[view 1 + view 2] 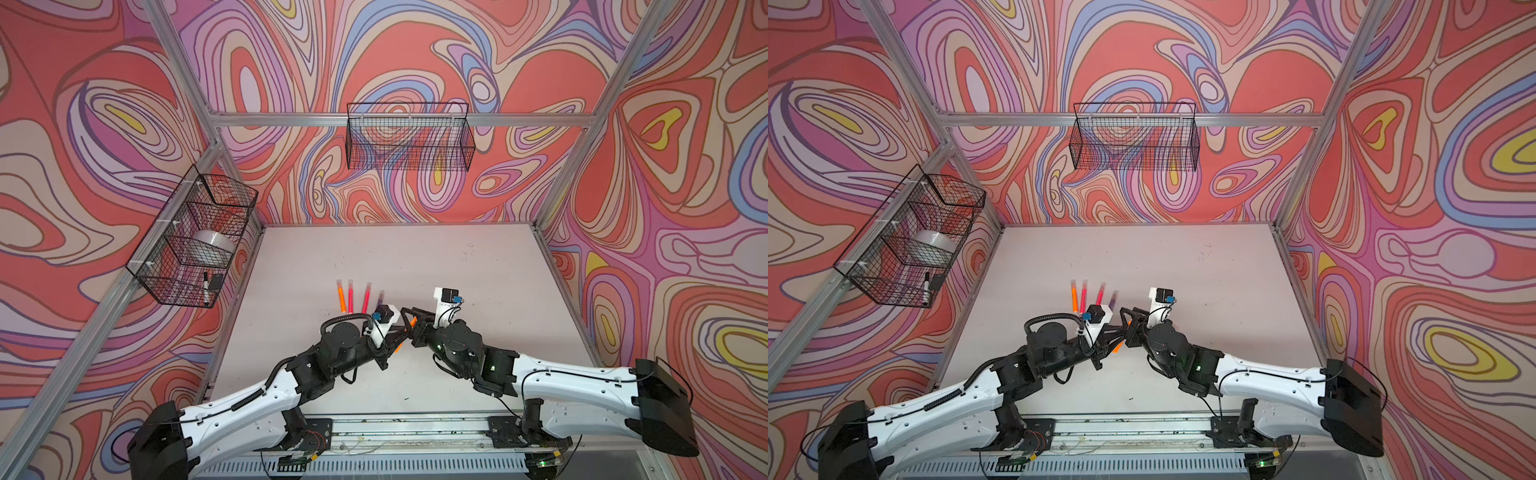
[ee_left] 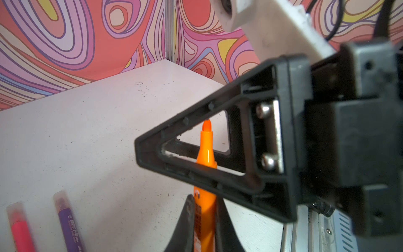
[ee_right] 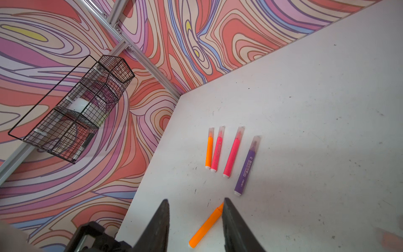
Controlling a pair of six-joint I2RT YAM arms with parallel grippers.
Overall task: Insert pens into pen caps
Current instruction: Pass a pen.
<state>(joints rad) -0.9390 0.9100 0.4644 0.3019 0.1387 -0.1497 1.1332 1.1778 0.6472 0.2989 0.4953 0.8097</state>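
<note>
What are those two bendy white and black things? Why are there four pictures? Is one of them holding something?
They are robot arms, a left arm and a right arm, and each ends in a black two-fingered gripper. Two pictures look down from above. The other two come from small cameras on the arms' wrists. On the pale table lie four slim pens wearing see-through caps: a capped neon orange pen, two hot pink pens and a purple pen. The left gripper is squeezing a bare-tipped neon orange pen. The right gripper has its fingers apart, and I can see nothing held in it.
</note>
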